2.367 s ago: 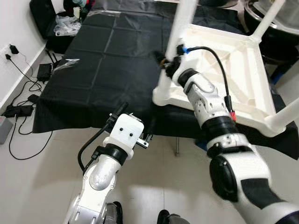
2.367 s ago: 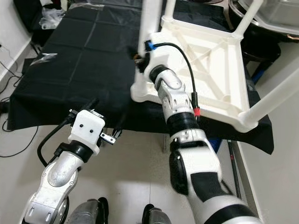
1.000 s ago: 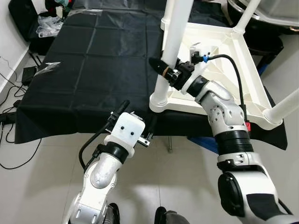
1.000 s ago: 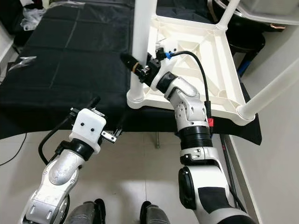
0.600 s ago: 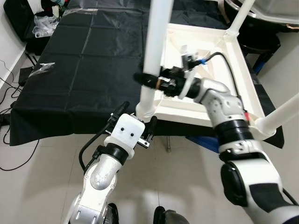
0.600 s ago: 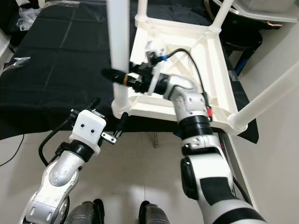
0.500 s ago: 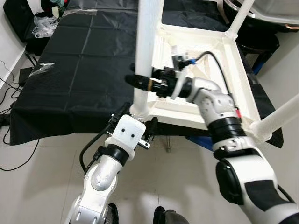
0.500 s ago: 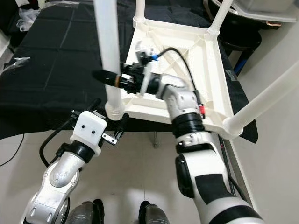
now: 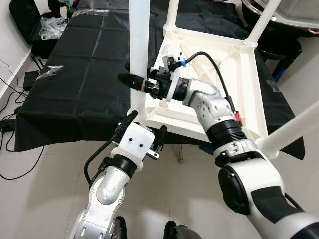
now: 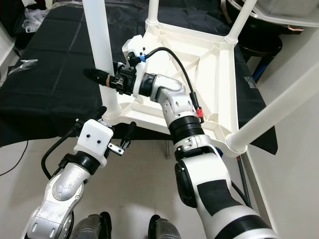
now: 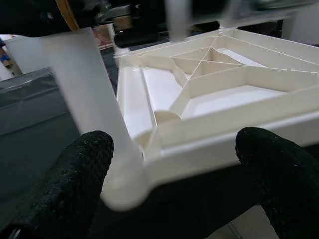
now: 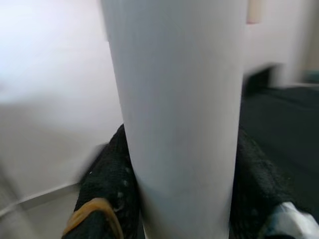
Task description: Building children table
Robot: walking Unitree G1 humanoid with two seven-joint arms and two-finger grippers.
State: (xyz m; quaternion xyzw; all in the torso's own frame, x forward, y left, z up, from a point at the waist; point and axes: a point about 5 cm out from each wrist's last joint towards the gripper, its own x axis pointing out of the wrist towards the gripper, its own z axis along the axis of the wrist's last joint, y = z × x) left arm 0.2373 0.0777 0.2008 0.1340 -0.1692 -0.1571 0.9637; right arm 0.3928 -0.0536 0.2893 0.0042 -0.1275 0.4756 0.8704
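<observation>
The white plastic children table [image 9: 249, 84] lies upside down on a black-covered table [image 9: 89, 74], its legs pointing up. My right gripper [image 9: 134, 82] is shut on the near-left leg [image 9: 137, 45] just above its socket. In the right wrist view that leg [image 12: 179, 124] stands between the black fingers [image 12: 107, 189]. My left gripper [image 9: 147, 124] hangs open just below the near-left corner, touching nothing. In the left wrist view that corner [image 11: 129, 184] sits between the spread fingers [image 11: 75, 184].
Other legs rise at the back [image 9: 172, 12], back right [image 9: 261, 20] and near right [image 9: 294, 129]. Cables and adapters [image 9: 10, 124] lie on the floor at left. A clear plastic bag [image 9: 50, 25] sits by the far left. Pale tile floor [image 9: 50, 189] is below.
The right gripper has pulled the held leg to the left, and the whole upturned table has slid and turned left with it. The left arm has stayed where it was.
</observation>
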